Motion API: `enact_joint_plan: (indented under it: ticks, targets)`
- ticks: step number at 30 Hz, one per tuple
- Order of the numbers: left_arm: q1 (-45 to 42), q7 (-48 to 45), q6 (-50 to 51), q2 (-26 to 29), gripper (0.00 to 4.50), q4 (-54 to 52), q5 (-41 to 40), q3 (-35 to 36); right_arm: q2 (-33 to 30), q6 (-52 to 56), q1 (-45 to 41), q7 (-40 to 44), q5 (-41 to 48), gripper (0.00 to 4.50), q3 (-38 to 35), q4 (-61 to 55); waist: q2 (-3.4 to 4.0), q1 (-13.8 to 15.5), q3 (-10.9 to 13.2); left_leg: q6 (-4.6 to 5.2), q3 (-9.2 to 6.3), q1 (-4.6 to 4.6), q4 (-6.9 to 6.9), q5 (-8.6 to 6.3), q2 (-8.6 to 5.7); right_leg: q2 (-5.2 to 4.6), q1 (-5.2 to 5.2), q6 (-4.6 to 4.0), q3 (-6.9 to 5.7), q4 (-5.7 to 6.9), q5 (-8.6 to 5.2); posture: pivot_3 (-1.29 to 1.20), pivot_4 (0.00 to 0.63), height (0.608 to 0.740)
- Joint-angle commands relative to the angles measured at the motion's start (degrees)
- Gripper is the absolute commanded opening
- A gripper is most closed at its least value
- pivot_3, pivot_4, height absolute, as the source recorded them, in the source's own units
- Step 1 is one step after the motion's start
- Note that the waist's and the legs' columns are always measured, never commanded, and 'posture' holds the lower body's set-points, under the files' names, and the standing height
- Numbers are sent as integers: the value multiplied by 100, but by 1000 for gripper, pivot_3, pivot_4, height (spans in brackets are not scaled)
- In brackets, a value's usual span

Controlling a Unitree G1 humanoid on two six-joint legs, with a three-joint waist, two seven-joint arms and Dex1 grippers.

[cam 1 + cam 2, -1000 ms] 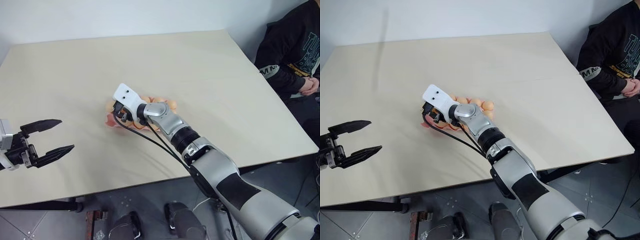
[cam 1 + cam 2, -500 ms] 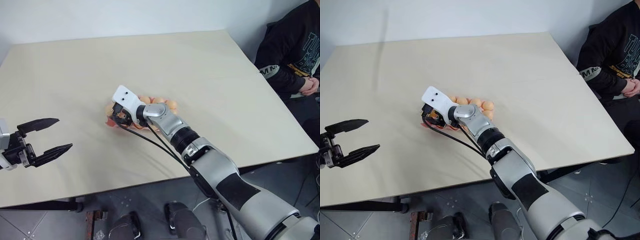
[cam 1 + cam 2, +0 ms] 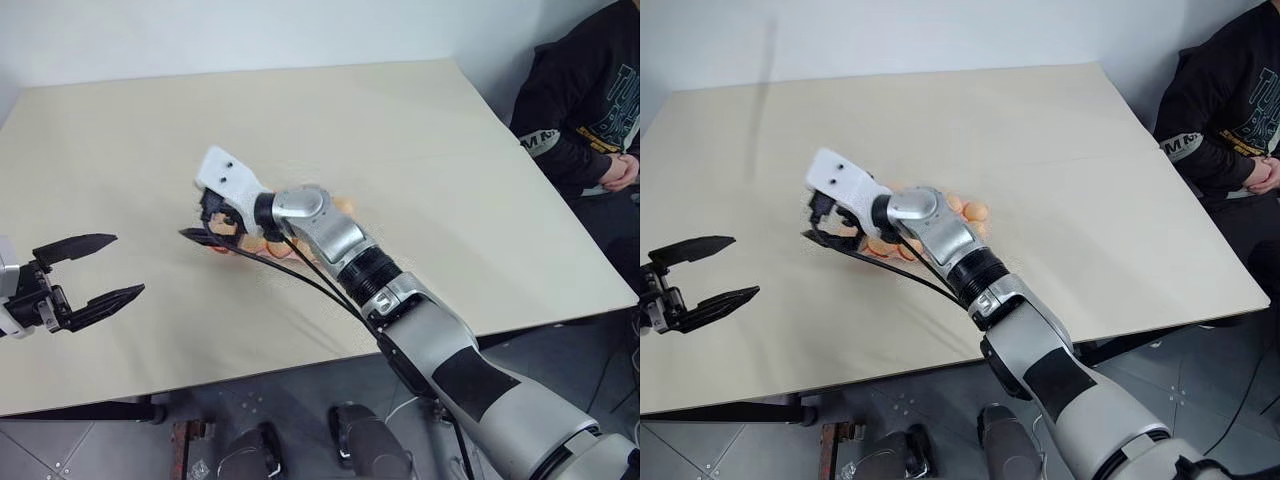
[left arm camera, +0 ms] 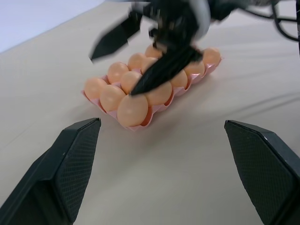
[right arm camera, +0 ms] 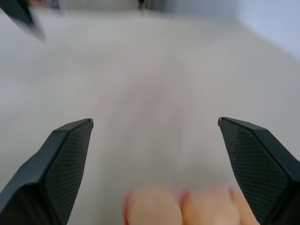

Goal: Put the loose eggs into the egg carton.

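While right hand [image 4: 143, 56] hovers above | egg carton [image 4: 140, 123] long axis diagonal on table [image 3: 420, 140]

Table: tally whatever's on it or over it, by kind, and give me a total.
Eggs: at least 10, all in the carton; the right gripper hides others
Carton: 1
Grippers: 2, the right gripper and the left gripper, both open
Total: at least 13
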Motion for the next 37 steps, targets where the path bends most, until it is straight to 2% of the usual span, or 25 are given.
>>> enact_joint_plan:
  ticks: [1,7,10,13,16,19,22,25,28,37]
  targets:
    - [-90,-13,-99,44,4500,27,-57,89,-104,787,455,390,507,4466,-122,-1525,-3,20,-2,2,-8,0,-1,1,0,-2,3,0,-8,-3,0,0,150,740]
    - [-393,43,-130,40,4500,250,48,-152,-1386,1576,1343,895,825,4466,-213,-3237,-6,167,-3,7,-20,-6,-1,2,-5,-17,11,0,-42,-20,0,0,150,740]
    - [-580,134,-42,144,4500,443,147,-294,-2103,1986,1744,922,1055,4466,-639,-3755,-5,208,-2,9,-21,-6,1,4,-4,-19,10,-2,-54,-16,-1,0,150,740]
    - [-701,305,122,258,4500,628,250,-343,-3026,2106,2307,1320,1363,4466,-1119,-4261,-4,263,-2,9,-25,-5,1,6,-4,-19,11,-6,-56,-15,-3,0,150,740]
    - [-783,355,398,420,4500,844,251,-355,-4141,1929,3003,1893,1472,4466,-1471,-4488,-4,337,-1,15,-25,-6,0,3,-4,-19,13,-9,-65,-27,-5,0,150,740]
    - [-828,119,351,573,4500,1110,255,-329,-5290,1367,3916,2642,1597,4466,-2128,-4293,-1,397,2,13,-26,-7,-3,-2,-2,-19,16,-15,-75,-37,-9,0,150,740]
    - [-909,-86,278,749,4500,1441,334,-381,-5983,1070,4419,3032,1754,4466,-2701,-3881,5,399,6,13,-19,-3,-3,-3,-2,-17,16,-16,-72,-37,-11,0,150,740]
    - [-1101,-258,209,906,4500,1832,391,-431,-6386,785,4606,3157,1819,4466,-3203,-3183,6,375,7,11,-13,12,2,2,1,-14,19,-18,-67,-22,-11,0,150,740]
    - [-1141,-506,106,983,4500,1935,376,-418,-6632,459,4740,3201,1703,4466,-3370,-2698,6,356,7,3,-24,16,18,-3,6,-16,28,-29,-75,-12,-13,0,150,740]
    - [-1270,-898,-201,979,4500,2126,396,-453,-6524,124,4308,3028,1712,4466,-3211,-2299,15,326,12,3,-32,14,18,5,11,-16,24,-38,-80,0,-17,0,150,740]
